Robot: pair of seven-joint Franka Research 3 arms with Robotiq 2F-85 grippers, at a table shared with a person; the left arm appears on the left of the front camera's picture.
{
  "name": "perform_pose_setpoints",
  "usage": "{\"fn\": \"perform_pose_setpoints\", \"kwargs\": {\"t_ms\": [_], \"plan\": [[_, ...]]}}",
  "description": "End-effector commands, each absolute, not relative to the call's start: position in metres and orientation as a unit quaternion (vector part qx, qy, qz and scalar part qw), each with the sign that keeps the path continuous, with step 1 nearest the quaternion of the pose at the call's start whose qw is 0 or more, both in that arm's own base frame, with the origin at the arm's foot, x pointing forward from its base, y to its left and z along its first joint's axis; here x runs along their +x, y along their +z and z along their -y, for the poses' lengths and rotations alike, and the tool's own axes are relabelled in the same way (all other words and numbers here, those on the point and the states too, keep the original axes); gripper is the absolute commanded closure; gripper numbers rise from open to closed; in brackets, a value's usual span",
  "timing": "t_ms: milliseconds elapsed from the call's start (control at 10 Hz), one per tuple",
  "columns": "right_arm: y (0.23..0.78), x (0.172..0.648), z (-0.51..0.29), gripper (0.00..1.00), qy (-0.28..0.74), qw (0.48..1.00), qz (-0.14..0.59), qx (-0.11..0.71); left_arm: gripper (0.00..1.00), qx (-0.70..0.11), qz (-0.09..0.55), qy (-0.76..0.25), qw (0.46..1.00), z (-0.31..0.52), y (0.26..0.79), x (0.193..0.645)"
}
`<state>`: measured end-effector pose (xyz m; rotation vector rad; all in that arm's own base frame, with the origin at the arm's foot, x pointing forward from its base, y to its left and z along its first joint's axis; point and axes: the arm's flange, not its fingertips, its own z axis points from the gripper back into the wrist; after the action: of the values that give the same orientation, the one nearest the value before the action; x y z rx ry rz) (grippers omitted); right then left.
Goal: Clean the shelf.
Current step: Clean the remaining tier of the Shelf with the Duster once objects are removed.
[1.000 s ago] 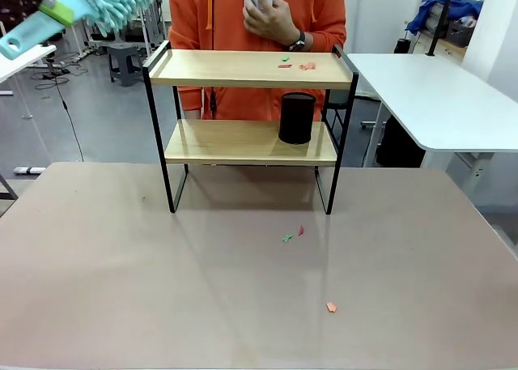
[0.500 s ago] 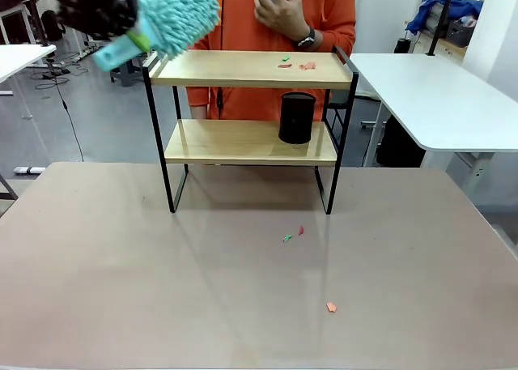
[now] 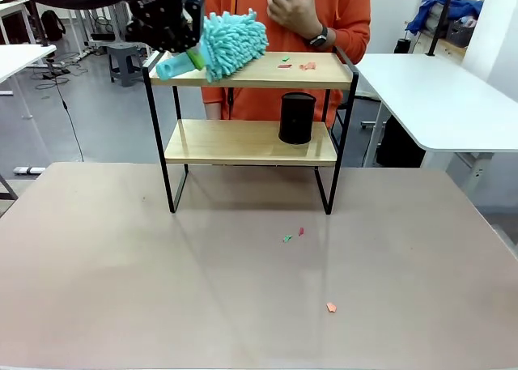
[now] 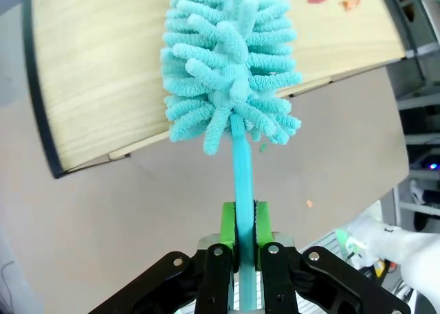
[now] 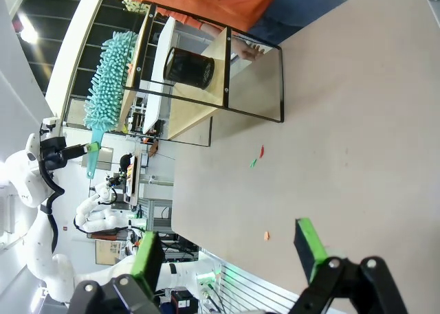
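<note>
Your shelf (image 3: 243, 142) runs left-right on brown table (image 3: 121, 265), left gripper (image 4: 238, 221) clamped on duster (image 4: 230, 66), right gripper (image 5: 227, 245) fingers apart, lab behind.

Robotics lab, open-plan workspace. A white robot arm (image 5: 31, 166) works at a brown worktable (image 3: 162, 289). Plain white tables (image 3: 429, 87) stand to either side on a bare grey floor (image 3: 105, 139). Loose cables (image 3: 66, 111) trail across the floor near a grey stool (image 3: 123, 58). Blue cloth (image 3: 443, 12) is heaped on a stand at the back. Ceiling lights (image 5: 27, 32) overhead.
</note>
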<state>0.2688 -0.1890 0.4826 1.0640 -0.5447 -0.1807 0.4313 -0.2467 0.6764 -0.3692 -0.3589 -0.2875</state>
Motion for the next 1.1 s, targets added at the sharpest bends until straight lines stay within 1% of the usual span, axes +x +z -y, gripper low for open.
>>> {"fn": "perform_pose_setpoints", "kwargs": {"t_ms": [0, 200, 300, 500, 600, 800, 1000], "plan": [[0.483, 0.271, 0.189, 0.00, -0.077, 0.817, 0.269, 0.504, 0.88, -0.204, 0.181, -0.183, 0.945, 0.250, 0.681, 0.424], [0.483, 0.271, 0.189, 0.00, -0.077, 0.817, 0.269, 0.504, 0.88, -0.202, 0.146, -0.236, 0.939, 0.268, 0.669, 0.421], [0.483, 0.271, 0.189, 0.00, -0.077, 0.817, 0.269, 0.504, 0.88, -0.202, 0.145, -0.254, 0.935, 0.272, 0.668, 0.419], [0.483, 0.271, 0.189, 0.00, -0.077, 0.817, 0.269, 0.504, 0.88, -0.229, 0.105, -0.327, 0.911, 0.272, 0.673, 0.411], [0.483, 0.271, 0.189, 0.00, -0.077, 0.817, 0.269, 0.504, 0.88, -0.233, 0.088, -0.360, 0.899, 0.266, 0.673, 0.408], [0.483, 0.271, 0.189, 0.00, -0.077, 0.817, 0.269, 0.504, 0.88, -0.213, 0.053, -0.427, 0.877, 0.245, 0.675, 0.401], [0.483, 0.271, 0.189, 0.00, -0.077, 0.817, 0.269, 0.504, 0.88, -0.204, 0.020, -0.512, 0.834, 0.215, 0.678, 0.385]]}}
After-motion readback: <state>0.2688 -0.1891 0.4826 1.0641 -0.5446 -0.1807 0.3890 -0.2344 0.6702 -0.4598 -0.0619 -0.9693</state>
